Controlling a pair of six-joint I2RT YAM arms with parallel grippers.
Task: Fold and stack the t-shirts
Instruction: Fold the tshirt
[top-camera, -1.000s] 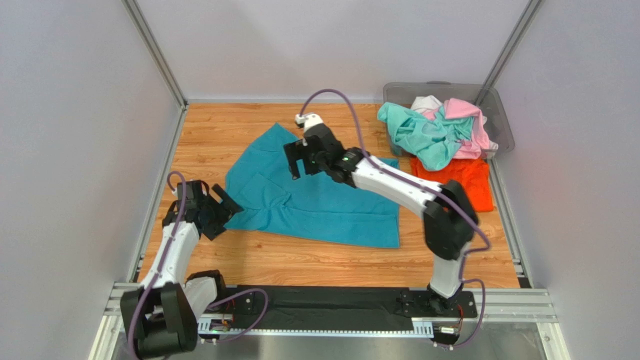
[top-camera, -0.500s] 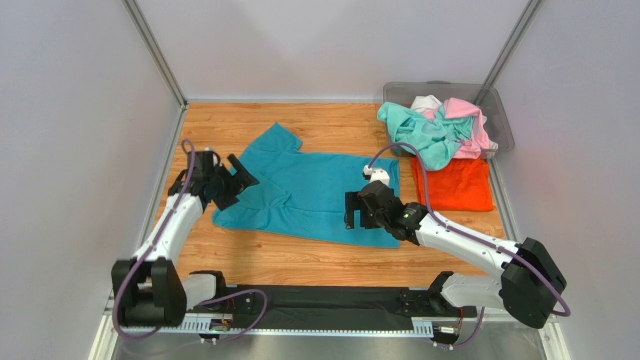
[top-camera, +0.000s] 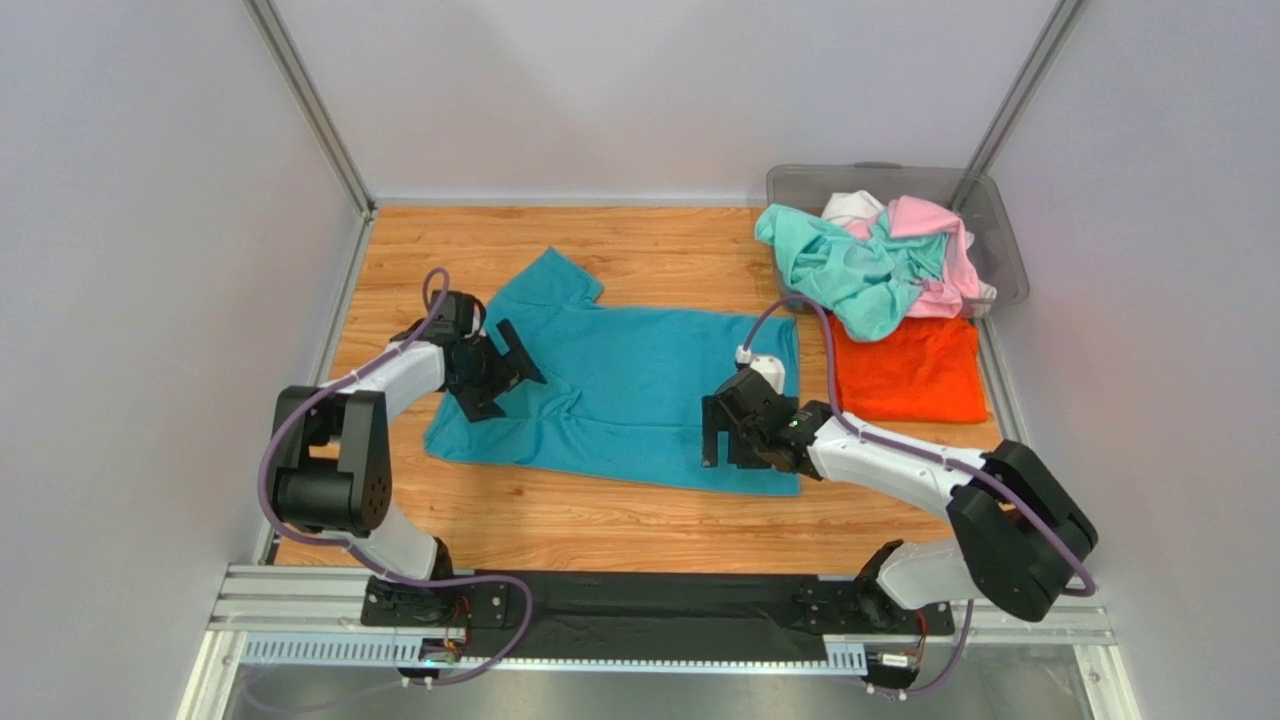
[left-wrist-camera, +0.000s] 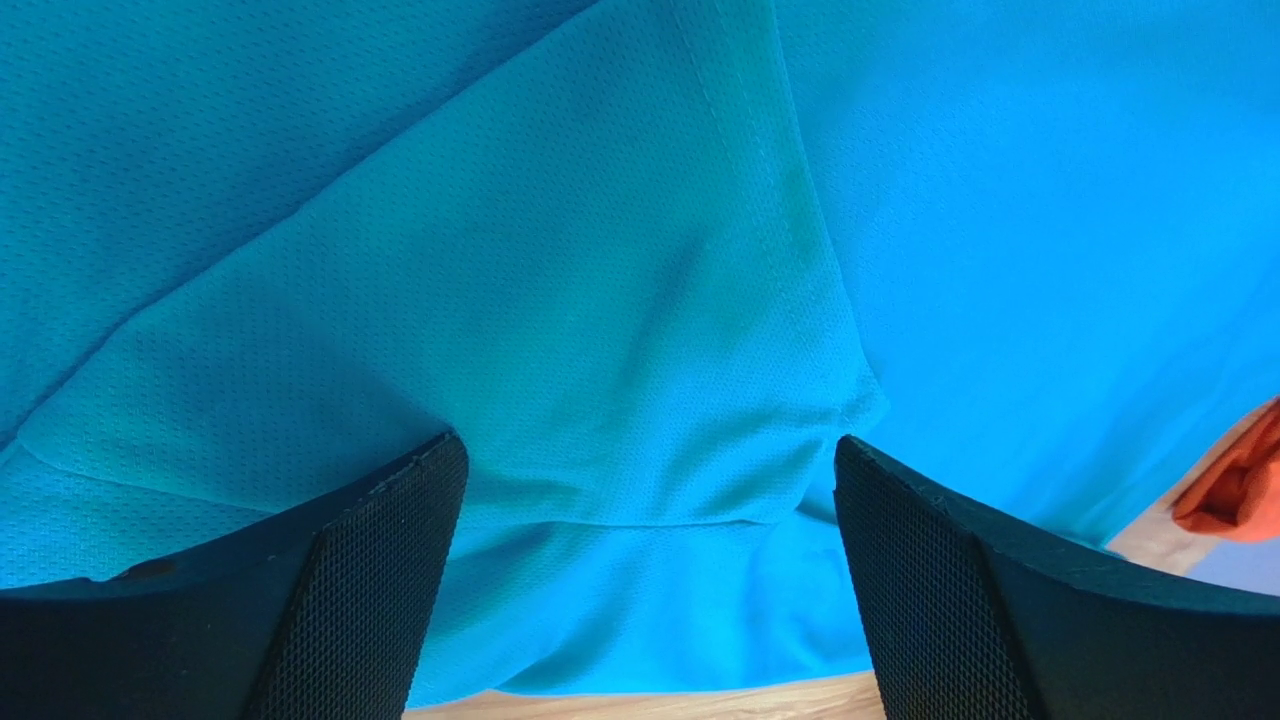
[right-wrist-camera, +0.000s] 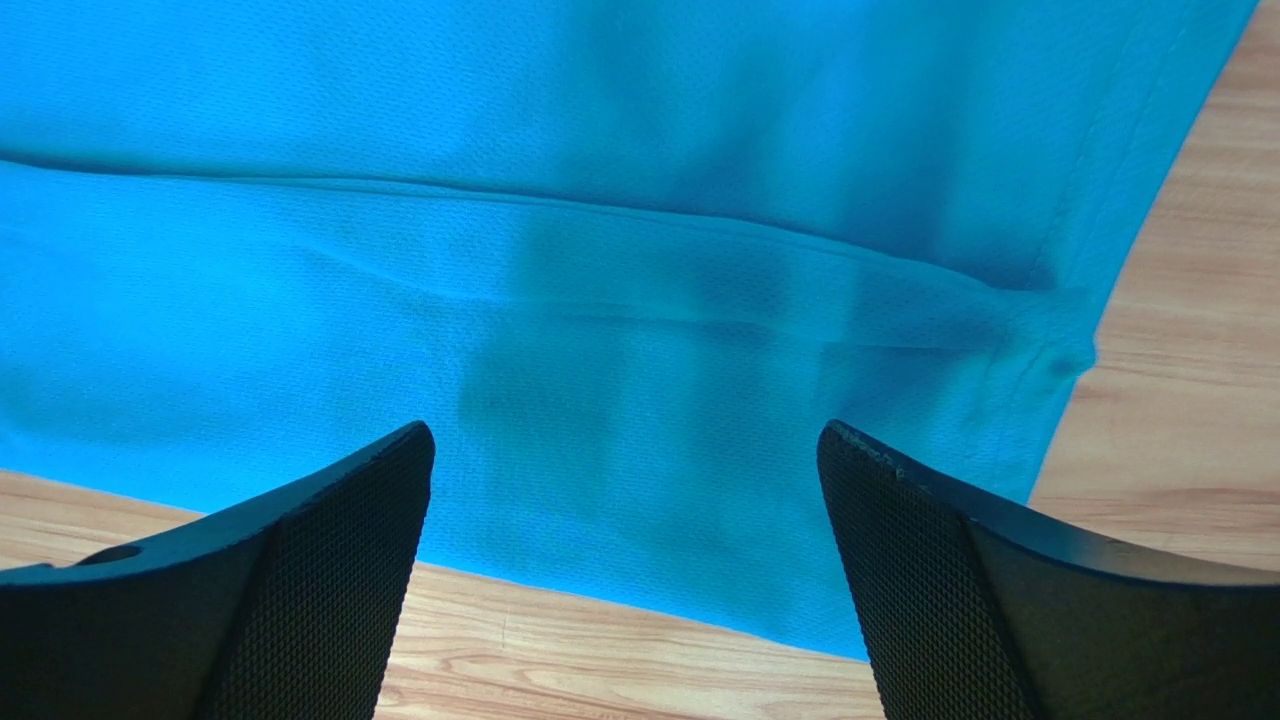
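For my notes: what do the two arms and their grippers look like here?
Both arms have white link shells between bulky black joints: left arm, right arm. A purple cable loops along each. The left gripper and right gripper are black, with wedge-shaped fingers faced in a fine mesh texture. No markings are visible.

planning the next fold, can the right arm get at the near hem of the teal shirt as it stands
Probably yes. The right gripper hangs open right over the teal-blue t-shirt near its hem, and nothing lies on the cloth there.
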